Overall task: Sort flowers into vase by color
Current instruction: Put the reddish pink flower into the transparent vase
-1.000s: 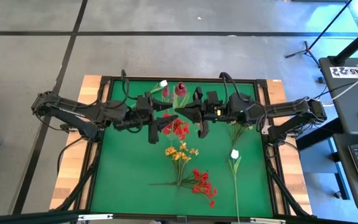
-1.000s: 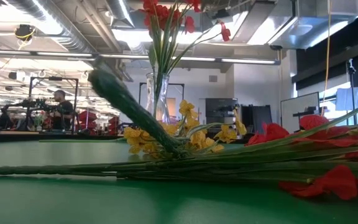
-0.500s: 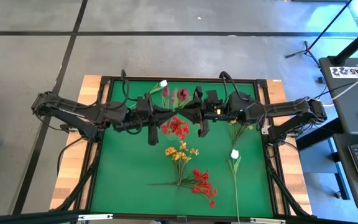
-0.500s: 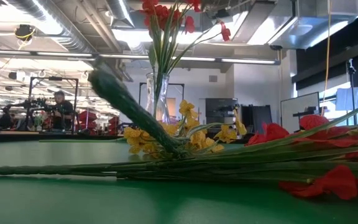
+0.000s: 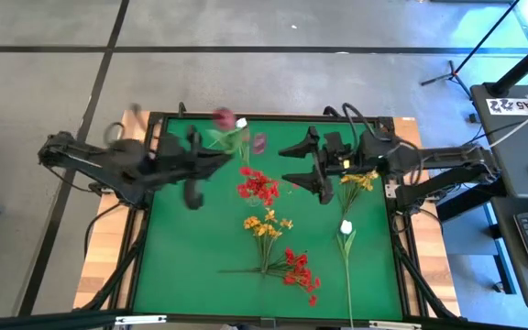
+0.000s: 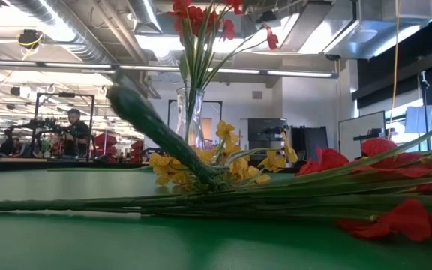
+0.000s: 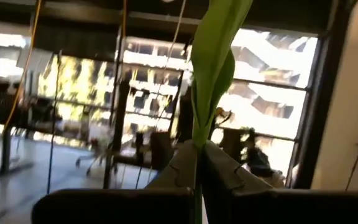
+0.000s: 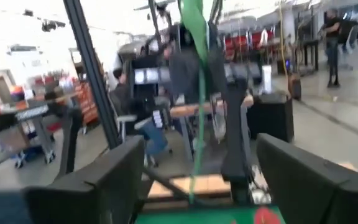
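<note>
On the bench (image 5: 177,266) lie loose red, yellow (image 5: 266,225) and white flowers. Farther back, the right tool (image 5: 302,161) has let go and spread open, while the left tool (image 5: 216,158) has drawn away clamping a dark bud's stem (image 7: 196,149); the handover looks done. The vase (image 6: 188,118) shows best in the low view.

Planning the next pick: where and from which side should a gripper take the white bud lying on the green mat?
Grip the white bud's bare stem midway, below the leaves, coming straight down with fingers across it: it lies flat, stem toward the front edge, clear of the red spray. The open right gripper is nearer.
</note>
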{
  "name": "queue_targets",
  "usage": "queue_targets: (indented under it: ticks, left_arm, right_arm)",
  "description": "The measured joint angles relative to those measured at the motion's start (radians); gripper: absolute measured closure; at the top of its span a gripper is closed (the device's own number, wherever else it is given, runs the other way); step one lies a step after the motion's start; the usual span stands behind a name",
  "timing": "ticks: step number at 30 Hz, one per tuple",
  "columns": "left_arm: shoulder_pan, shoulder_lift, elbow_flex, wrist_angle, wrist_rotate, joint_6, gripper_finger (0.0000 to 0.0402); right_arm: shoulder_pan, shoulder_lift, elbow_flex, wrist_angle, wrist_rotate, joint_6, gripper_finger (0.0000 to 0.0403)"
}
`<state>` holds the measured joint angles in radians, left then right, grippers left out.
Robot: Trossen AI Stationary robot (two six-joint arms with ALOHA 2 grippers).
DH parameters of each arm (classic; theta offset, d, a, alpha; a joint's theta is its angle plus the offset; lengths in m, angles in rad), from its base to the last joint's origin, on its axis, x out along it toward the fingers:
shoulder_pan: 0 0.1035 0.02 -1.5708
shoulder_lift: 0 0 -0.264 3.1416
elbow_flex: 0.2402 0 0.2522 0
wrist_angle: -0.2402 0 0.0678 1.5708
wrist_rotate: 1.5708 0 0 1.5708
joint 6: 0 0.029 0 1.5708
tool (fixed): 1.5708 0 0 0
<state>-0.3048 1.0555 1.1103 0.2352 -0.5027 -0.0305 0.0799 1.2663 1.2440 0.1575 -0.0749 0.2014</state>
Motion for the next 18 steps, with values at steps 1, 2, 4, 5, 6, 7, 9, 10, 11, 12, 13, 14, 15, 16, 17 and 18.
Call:
queue_targets:
  ticks: [1, 2, 4, 5, 6, 7, 9, 10, 11, 12, 13, 14, 15, 16, 17, 18]
  left_arm:
    - [-0.024, -0.019, 0.001, 0.001, -0.011, 0.030, 0.0400]
    - [-0.049, -0.034, 0.001, -0.007, -0.014, 0.062, 0.0400]
    - [-0.104, -0.047, -0.012, -0.003, -0.028, 0.107, 0.0400]
    - [-0.131, -0.048, -0.028, 0.011, -0.058, 0.134, 0.0401]
    - [-0.158, -0.049, -0.051, 0.039, -0.096, 0.169, 0.0401]
    - [-0.182, -0.049, -0.081, 0.072, -0.137, 0.206, 0.0401]
    - [-0.213, -0.048, -0.151, 0.184, -0.203, 0.281, 0.0401]
    - [-0.218, -0.052, -0.190, 0.255, -0.216, 0.314, 0.0401]
    - [-0.219, -0.059, -0.230, 0.327, -0.218, 0.343, 0.0401]
    - [-0.218, -0.066, -0.272, 0.404, -0.220, 0.365, 0.0401]
    - [-0.218, -0.074, -0.317, 0.482, -0.218, 0.384, 0.0401]
    - [-0.214, -0.081, -0.366, 0.558, -0.212, 0.406, 0.0401]
    - [-0.207, -0.086, -0.413, 0.630, -0.206, 0.423, 0.0401]
    - [-0.196, -0.090, -0.461, 0.703, -0.192, 0.433, 0.0401]
    - [-0.183, -0.096, -0.507, 0.771, -0.177, 0.434, 0.0401]
    - [-0.168, -0.103, -0.548, 0.827, -0.167, 0.434, 0.0401]
  right_arm:
    - [0.001, -0.015, 0.000, -0.042, -0.001, 0.000, 0.0095]
    - [0.010, -0.030, 0.000, -0.088, 0.003, -0.001, 0.0096]
    - [0.034, -0.051, 0.000, -0.180, 0.037, -0.031, 0.0102]
    - [0.054, -0.058, 0.000, -0.223, 0.071, -0.056, 0.0107]
    - [0.078, -0.062, 0.000, -0.264, 0.120, -0.078, 0.0112]
    - [0.108, -0.064, 0.000, -0.301, 0.179, -0.096, 0.0117]
    - [0.168, -0.064, -0.005, -0.334, 0.297, -0.131, 0.0129]
    - [0.194, -0.065, -0.011, -0.335, 0.348, -0.146, 0.0134]
    - [0.220, -0.065, -0.018, -0.336, 0.387, -0.157, 0.0140]
    - [0.243, -0.068, -0.023, -0.339, 0.415, -0.162, 0.0145]
    - [0.264, -0.072, -0.031, -0.344, 0.439, -0.167, 0.0149]
    - [0.281, -0.078, -0.038, -0.349, 0.460, -0.171, 0.0153]
    - [0.294, -0.086, -0.047, -0.346, 0.482, -0.173, 0.0157]
    - [0.305, -0.098, -0.058, -0.347, 0.504, -0.173, 0.0160]
    - [0.317, -0.114, -0.072, -0.347, 0.522, -0.172, 0.0163]
    - [0.327, -0.130, -0.090, -0.342, 0.536, -0.168, 0.0165]
